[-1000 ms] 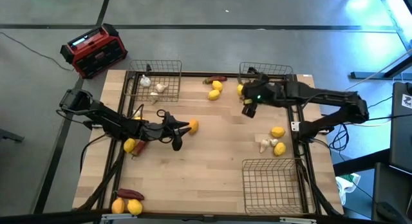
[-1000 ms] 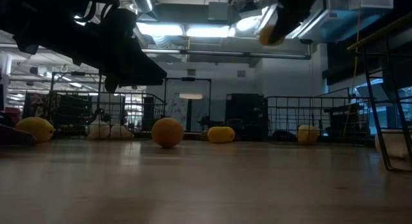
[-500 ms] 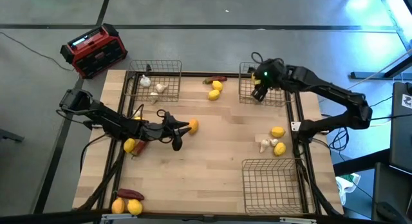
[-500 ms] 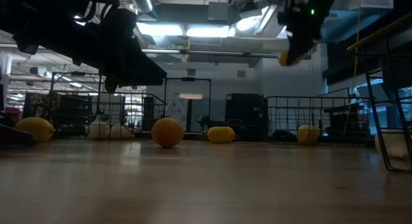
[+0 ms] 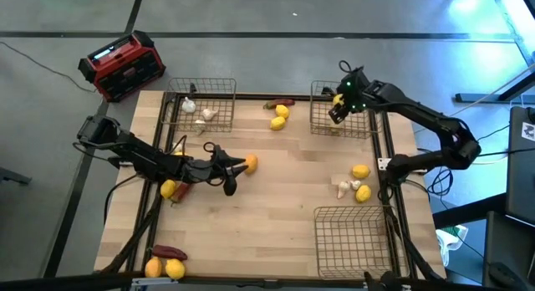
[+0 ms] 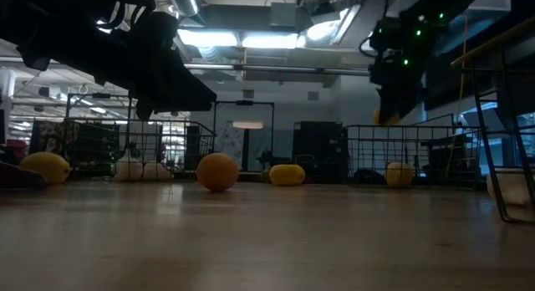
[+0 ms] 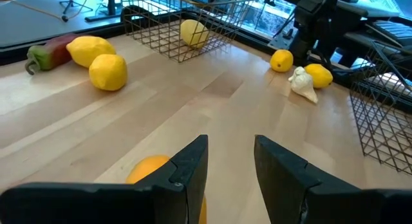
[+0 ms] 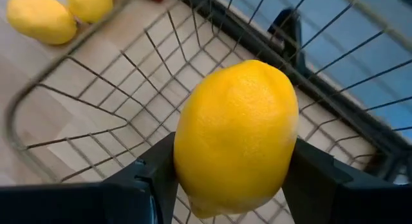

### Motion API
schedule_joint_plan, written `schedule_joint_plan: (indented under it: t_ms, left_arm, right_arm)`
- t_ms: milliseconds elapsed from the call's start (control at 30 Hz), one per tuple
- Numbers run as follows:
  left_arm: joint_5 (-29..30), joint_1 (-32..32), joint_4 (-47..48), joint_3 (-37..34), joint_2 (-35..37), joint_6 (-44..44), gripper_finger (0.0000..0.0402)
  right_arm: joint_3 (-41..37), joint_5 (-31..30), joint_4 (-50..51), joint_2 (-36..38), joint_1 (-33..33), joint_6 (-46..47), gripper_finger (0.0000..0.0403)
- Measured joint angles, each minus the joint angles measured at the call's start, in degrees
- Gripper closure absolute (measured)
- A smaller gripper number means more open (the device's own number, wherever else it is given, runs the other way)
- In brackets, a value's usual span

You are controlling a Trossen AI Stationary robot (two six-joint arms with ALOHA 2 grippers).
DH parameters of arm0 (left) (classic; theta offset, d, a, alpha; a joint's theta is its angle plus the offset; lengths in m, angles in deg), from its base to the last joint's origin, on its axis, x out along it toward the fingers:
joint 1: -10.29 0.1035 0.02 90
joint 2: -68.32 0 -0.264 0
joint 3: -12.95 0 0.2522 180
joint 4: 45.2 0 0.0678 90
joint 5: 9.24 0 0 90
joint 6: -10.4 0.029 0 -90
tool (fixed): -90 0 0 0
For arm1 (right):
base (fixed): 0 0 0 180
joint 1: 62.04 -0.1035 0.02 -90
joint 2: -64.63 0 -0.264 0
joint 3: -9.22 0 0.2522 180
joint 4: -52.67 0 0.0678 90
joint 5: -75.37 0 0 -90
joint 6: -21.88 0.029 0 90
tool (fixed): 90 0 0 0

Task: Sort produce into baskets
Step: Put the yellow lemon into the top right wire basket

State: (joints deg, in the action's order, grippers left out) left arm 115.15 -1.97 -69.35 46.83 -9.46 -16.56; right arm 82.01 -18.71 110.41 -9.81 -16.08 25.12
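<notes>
From above, the right gripper (image 5: 338,109) hung over the far right basket (image 5: 365,130), clamped on a lemon (image 5: 337,99) that showed only as a yellow sliver against the dark fingers. Well away from that basket, near the table's left side, the left gripper (image 5: 236,167) hovered just beside an orange (image 5: 251,163), its fingers partly apart and holding nothing. Further from the basket lay loose lemons (image 5: 278,117), a red pepper (image 5: 279,103) at the far edge, garlic bulbs (image 5: 201,115) in the far left basket (image 5: 222,87), and an unfilled near right basket (image 5: 351,241).

At table height, the right gripper (image 6: 387,107) was poised above the far right basket's (image 6: 435,157) rim, the lemon barely peeking out beneath it; one lemon (image 6: 399,174) already sat inside.

From the left wrist, the fingers (image 7: 193,169) stood open, with the orange (image 7: 151,169) on the table just beside them.

From the right wrist, the lemon (image 8: 235,137) sat squeezed across its waist between the two fingers (image 8: 151,176), directly over the far right basket's mesh floor (image 8: 109,121). I judged it firm, waxy and moderately heavy, apt to roll once dropped; gripping its broad middle looked the surest hold.
</notes>
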Motion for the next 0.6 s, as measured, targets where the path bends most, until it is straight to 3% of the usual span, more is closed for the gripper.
schedule_joint_plan:
  t_ms: [600]
  left_arm:
    - [0.6,0.0,0.0,0.0,0.0,0.2,0.0279]
  right_arm:
    - [-1.1,0.9,-1.5,-10.3,0.2,2.5,0.0189]
